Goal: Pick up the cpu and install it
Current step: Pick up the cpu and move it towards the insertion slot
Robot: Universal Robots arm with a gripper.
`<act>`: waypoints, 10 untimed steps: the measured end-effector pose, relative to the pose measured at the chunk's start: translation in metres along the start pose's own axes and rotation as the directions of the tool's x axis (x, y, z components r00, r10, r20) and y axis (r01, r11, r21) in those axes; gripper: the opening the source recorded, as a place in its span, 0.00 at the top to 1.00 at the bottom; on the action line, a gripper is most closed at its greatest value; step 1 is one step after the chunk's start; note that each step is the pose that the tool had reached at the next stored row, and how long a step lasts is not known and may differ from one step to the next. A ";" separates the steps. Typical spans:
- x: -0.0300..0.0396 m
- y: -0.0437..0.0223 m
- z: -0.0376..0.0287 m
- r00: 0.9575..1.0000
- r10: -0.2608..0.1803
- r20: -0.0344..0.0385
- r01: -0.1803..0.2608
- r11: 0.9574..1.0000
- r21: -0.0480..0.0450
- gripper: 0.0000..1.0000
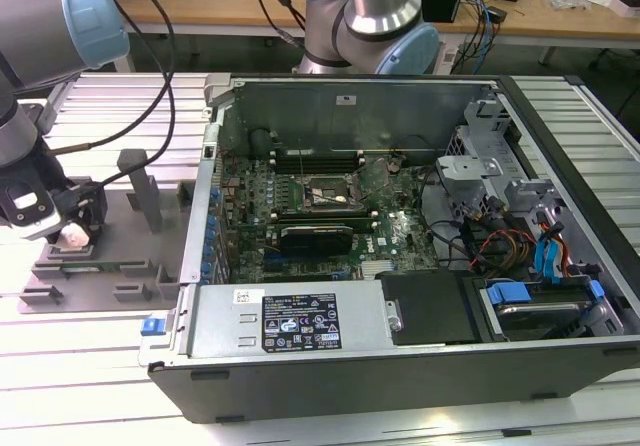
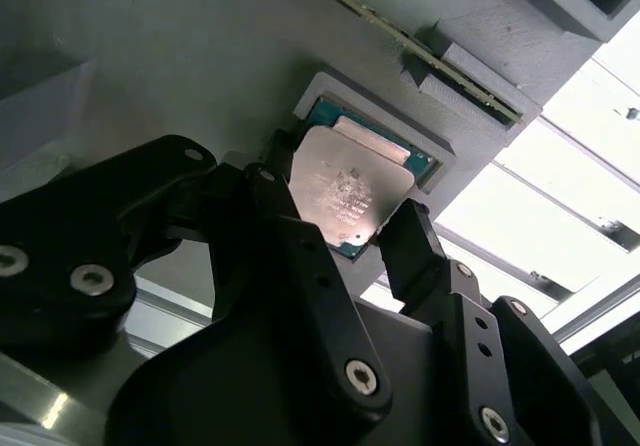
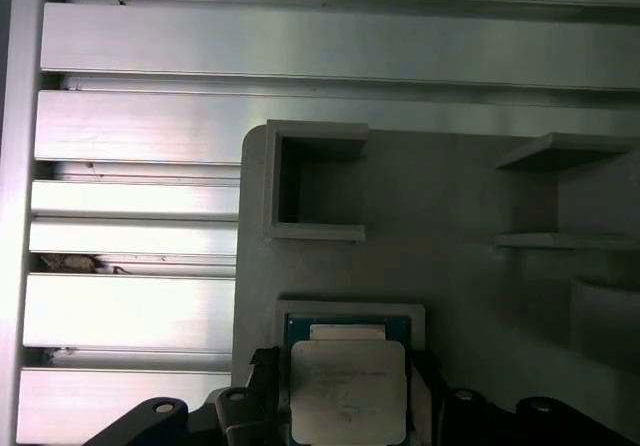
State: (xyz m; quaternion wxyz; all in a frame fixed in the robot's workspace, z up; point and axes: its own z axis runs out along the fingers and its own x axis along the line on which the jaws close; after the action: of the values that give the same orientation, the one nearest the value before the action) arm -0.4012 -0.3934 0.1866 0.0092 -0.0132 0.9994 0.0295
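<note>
The cpu (image 2: 345, 191), a small square chip with a pale silver top and a green edge, is between my gripper's (image 2: 340, 206) two black fingers (image 2: 275, 191), which press on its opposite sides. It sits in a recess in the grey fixture tray (image 2: 200, 56). In the first wrist view the cpu (image 3: 347, 391) lies in the recess, with the gripper (image 3: 345, 398) around it. The exterior view has the gripper (image 1: 75, 228) low over the tray (image 1: 130, 266) at that view's left, far from the motherboard socket (image 1: 322, 194).
An open computer case (image 1: 400, 336) lies in the middle of the ribbed metal table (image 1: 90, 366), with cables and drive cages on the exterior view's right. Upright grey posts (image 1: 140, 191) stand on the tray. A second arm's base (image 1: 370, 16) rises behind the case.
</note>
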 end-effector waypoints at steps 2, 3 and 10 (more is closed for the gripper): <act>0.0003 0.0000 0.0001 1.000 0.000 0.000 0.000 1.000 0.000 0.38; 0.0002 0.0000 0.0001 1.000 0.000 0.000 0.000 1.000 0.000 0.38; -0.0014 -0.0005 -0.0030 1.000 0.000 0.000 0.000 1.000 0.001 0.38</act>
State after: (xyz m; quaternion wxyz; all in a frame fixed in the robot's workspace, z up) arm -0.3998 -0.3940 0.1896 0.0092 -0.0131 0.9995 0.0289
